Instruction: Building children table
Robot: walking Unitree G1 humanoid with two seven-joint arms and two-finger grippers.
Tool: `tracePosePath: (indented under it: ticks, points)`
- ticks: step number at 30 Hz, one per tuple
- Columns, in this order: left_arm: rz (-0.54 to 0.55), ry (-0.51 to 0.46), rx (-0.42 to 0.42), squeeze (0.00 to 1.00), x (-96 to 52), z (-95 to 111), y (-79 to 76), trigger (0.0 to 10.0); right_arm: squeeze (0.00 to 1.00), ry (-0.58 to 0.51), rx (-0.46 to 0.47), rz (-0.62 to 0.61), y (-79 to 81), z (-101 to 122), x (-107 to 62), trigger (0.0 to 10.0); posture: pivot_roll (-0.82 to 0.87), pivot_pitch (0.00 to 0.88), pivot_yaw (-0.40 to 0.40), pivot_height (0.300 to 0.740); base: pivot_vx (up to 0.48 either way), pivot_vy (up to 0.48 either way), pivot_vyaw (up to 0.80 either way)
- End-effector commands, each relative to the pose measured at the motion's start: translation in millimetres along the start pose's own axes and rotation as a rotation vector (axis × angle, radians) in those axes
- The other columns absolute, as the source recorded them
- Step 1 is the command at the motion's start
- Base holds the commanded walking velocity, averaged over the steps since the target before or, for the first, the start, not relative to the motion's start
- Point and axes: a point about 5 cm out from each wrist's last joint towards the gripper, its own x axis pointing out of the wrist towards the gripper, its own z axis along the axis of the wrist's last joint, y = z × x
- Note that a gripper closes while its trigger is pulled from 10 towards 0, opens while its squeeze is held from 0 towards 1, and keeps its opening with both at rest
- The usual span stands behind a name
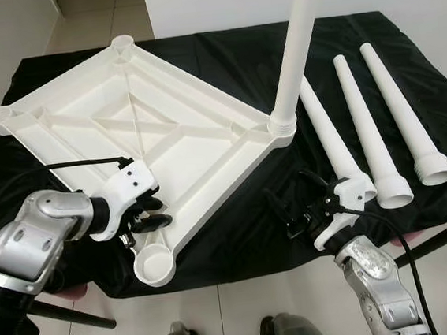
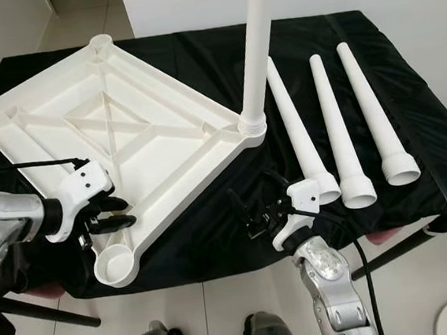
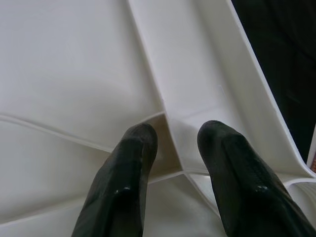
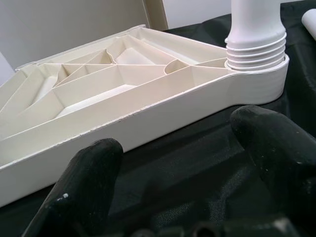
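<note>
Tabletop (image 1: pixel 135 116), white, is laid upside down on black cloth (image 1: pixel 237 229), ribs up. 1 leg (image 1: pixel 295 46) is seen upright in its corner socket, top cut off by frame; 3 loose legs (image 1: pixel 371 133) are laid alongside. L gripper (image 1: pixel 150 212) is held w/ fingers slightly parted over a rib near the rim, nothing gripped. R gripper (image 1: pixel 295 208) is held wide open, empty, above cloth near tabletop edge.

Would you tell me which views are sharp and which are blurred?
Both eye views are sharp and evenly lit; the black cloth shows mild sheen. In the left wrist view the fingers are soft against the white tabletop; in the right wrist view the near fingers blur while the screwed-in leg stays crisp.
</note>
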Motion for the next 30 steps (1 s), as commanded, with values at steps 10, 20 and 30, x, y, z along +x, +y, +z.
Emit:
tracePosePath:
  ticks: [10,20,30]
  points:
    - [-0.006,0.076,-0.001,0.00,9.9,-10.2,-5.9,10.0,0.00,0.014,0.011,-0.010,0.0,-2.0,-1.8,10.0,-0.14,0.072,0.056,0.740,0.000,0.000,0.00]
    - [0.045,0.054,-0.057,0.00,37.5,-1.5,-0.3,10.0,0.00,0.015,0.028,0.028,6.5,-1.9,-1.2,10.0,-0.14,0.072,0.054,0.740,0.000,0.000,0.00]
    - [0.303,-0.094,-0.126,0.00,60.7,32.5,31.4,10.0,0.00,0.014,0.036,0.022,8.0,-2.0,-0.5,10.0,-0.15,0.071,0.054,0.740,0.000,0.000,0.00]
